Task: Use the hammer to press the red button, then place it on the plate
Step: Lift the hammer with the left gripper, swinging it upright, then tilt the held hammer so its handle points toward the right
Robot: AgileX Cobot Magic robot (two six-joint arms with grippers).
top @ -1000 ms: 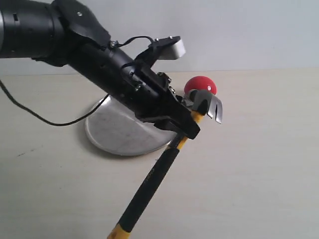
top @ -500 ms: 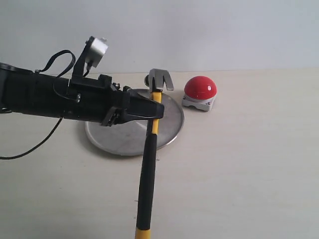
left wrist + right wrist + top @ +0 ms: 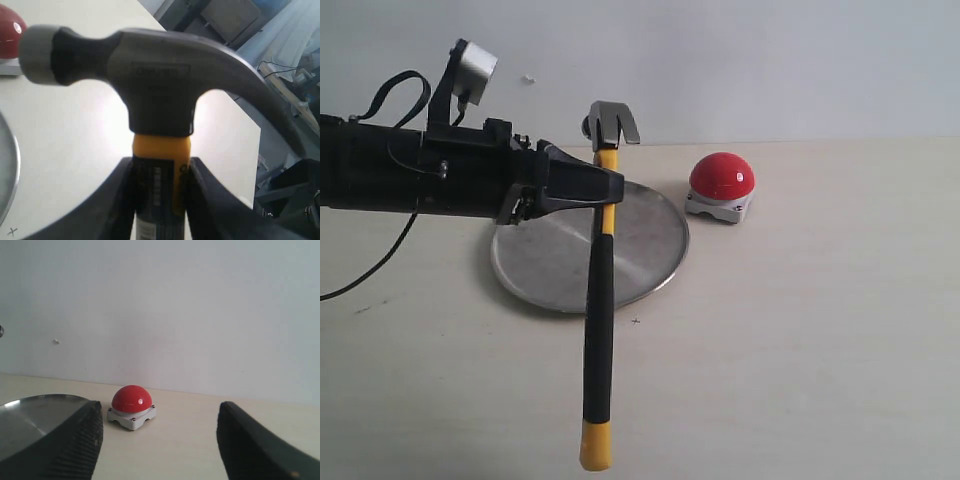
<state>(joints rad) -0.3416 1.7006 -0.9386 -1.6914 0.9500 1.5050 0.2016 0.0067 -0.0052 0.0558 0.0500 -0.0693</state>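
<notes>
The left pincer (image 3: 608, 190) is clamped on the hammer (image 3: 599, 330) just under its head (at the yellow collar). The hammer's long axis runs nearly straight up the exterior view, steel head topmost and yellow butt lowest, with the handle crossing in front of the plate (image 3: 645, 245) on the desk (image 3: 800, 330). The red button (image 3: 722, 176) sits just beside the plate, and the right pincer (image 3: 160, 412) gapes wide, the button showing between its fingers.

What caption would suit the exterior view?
Left claw grips the claw hammer below its head, near the steel plate and red button.
</notes>
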